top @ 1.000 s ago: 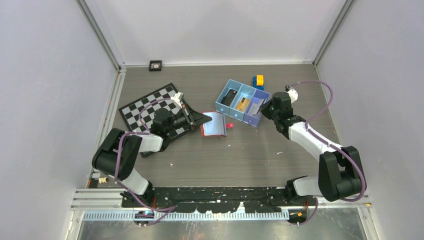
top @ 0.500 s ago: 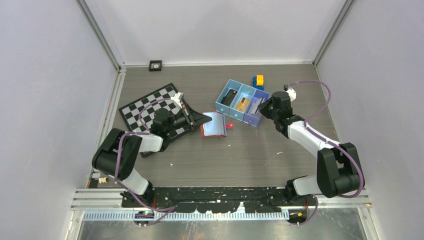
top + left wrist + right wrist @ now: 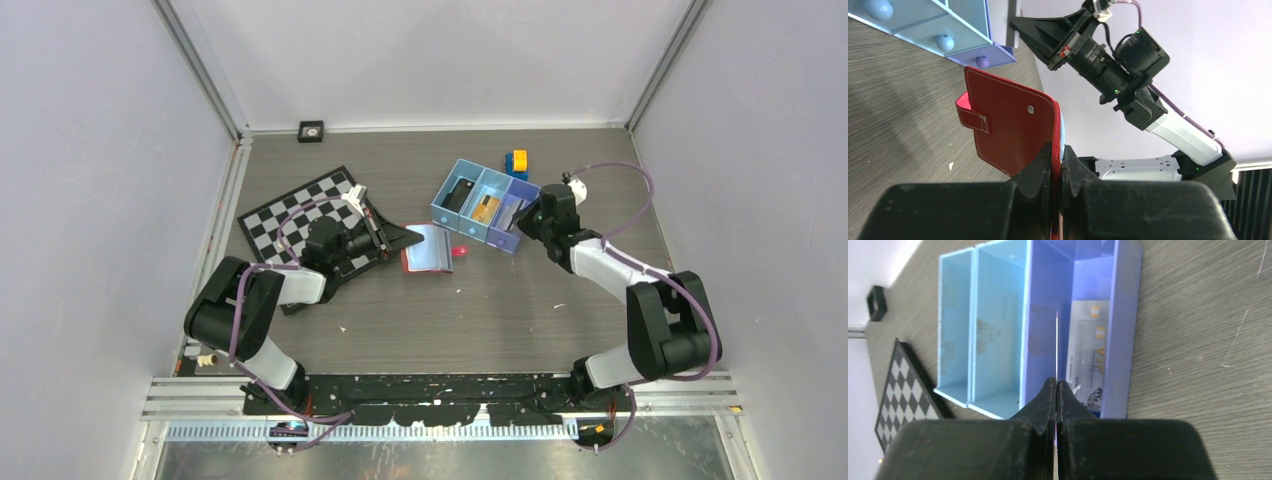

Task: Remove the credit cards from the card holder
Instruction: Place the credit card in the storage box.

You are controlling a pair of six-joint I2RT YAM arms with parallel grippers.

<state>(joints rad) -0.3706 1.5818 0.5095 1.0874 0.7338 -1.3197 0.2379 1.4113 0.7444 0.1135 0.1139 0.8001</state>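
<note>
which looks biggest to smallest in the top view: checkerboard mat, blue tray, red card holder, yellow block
1. checkerboard mat
2. blue tray
3. red card holder
4. yellow block
All but the card holder sit at table level, so nearness hardly skews this.

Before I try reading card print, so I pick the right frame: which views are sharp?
Top external: even light, soft shadows, print too small. Left wrist: card holder sharp, left claw a dark blur. Right wrist: silver card in the purple compartment sharp, print partly readable; the held card shows edge-on only.

Left arm [image 3: 300,287], right arm [image 3: 610,268] extended, jaws clamped
</note>
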